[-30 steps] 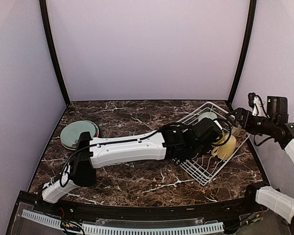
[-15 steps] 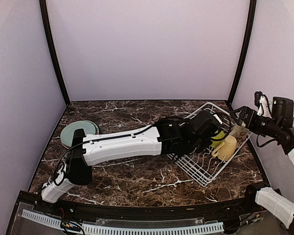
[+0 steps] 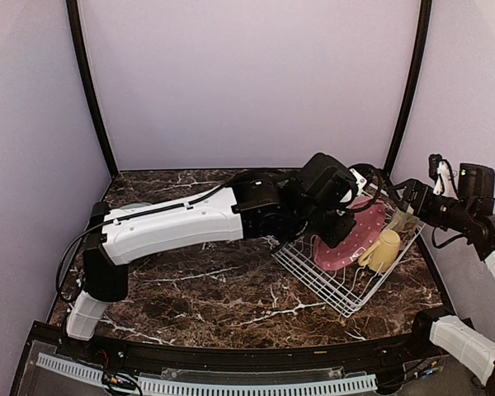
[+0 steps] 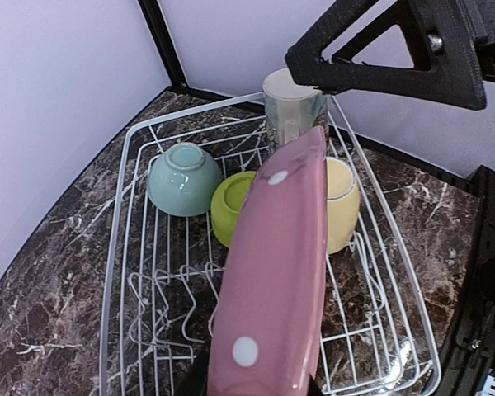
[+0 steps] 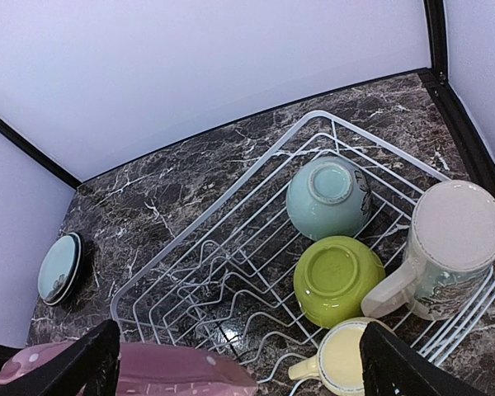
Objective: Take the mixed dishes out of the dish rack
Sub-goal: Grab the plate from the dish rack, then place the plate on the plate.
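Claw on the left arm (image 3: 340, 231) grips the pink dotted plate (image 4: 276, 280) by its edge. The plate stands thin side up over the near part of the dish rack (image 3: 326, 285). It looks free of the wire prongs below. I think it is held on its edge because that is how it sat in its slot, so it can slide out without catching.

Just past the plate sit a lime-green bowl (image 4: 231, 202) and a yellow mug (image 4: 342, 206), close together in the rack. Beside the green bowl is a pale mint bowl (image 4: 181, 177). Both bowls are upside down, likely so water can run off. A cream-grey mug (image 4: 293, 111) stands at the far end.

The right claw (image 5: 239, 355) is wide apart and holds nothing. It hangs above the far side of the rack, maybe ready for a mug.

Far off on the counter (image 3: 214, 289), well apart from the rack, lies a stack topped by a pale teal plate (image 5: 59, 268). That seems a good spot for the pink one.
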You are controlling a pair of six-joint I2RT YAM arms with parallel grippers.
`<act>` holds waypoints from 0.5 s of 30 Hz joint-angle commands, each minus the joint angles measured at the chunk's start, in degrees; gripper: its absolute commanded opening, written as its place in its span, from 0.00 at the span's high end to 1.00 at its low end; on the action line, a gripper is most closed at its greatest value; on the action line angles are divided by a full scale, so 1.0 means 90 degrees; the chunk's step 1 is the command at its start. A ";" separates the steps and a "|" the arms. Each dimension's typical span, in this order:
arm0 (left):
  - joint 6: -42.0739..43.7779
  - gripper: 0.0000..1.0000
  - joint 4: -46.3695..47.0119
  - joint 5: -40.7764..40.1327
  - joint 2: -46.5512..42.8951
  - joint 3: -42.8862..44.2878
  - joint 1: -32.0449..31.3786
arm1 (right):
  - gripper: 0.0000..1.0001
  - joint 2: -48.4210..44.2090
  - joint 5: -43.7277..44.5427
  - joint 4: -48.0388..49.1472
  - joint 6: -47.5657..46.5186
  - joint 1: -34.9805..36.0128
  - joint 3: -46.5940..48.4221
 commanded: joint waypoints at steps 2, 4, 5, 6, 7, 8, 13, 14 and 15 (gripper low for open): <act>-0.1009 0.99 0.1109 0.0987 -0.1603 -0.1020 0.0531 | 0.01 -0.0013 -0.0038 0.0156 0.0055 0.0026 -0.0054; -0.1254 0.99 0.1490 0.1171 -0.2107 -0.1719 0.0780 | 0.01 -0.0017 -0.0028 0.0159 0.0055 0.0018 -0.0065; -0.1579 0.99 0.1930 0.1400 -0.2590 -0.2403 0.1067 | 0.01 -0.0032 -0.0012 0.0154 0.0055 0.0020 -0.0065; -0.1675 0.99 0.2027 0.1482 -0.2918 -0.2822 0.1302 | 0.01 -0.0037 -0.0009 0.0156 0.0055 0.0023 -0.0065; -0.1893 0.99 0.2228 0.1686 -0.3077 -0.3052 0.1425 | 0.01 -0.0035 -0.0005 0.0162 0.0055 0.0018 -0.0065; -0.2022 0.99 0.2342 0.1811 -0.3406 -0.3543 0.1695 | 0.01 -0.0037 -0.0013 0.0172 0.0055 0.0022 -0.0065; -0.3523 0.99 0.3639 0.3256 -0.4799 -0.5837 0.3201 | 0.01 0.0010 -0.0065 0.0206 0.0065 0.0023 -0.0085; -0.3856 0.99 0.3955 0.3367 -0.4960 -0.6108 0.3409 | 0.01 0.0019 -0.0074 0.0216 0.0072 0.0019 -0.0093; -0.4019 0.99 0.4089 0.3558 -0.5300 -0.6651 0.3802 | 0.01 0.0026 -0.0080 0.0232 0.0074 0.0018 -0.0108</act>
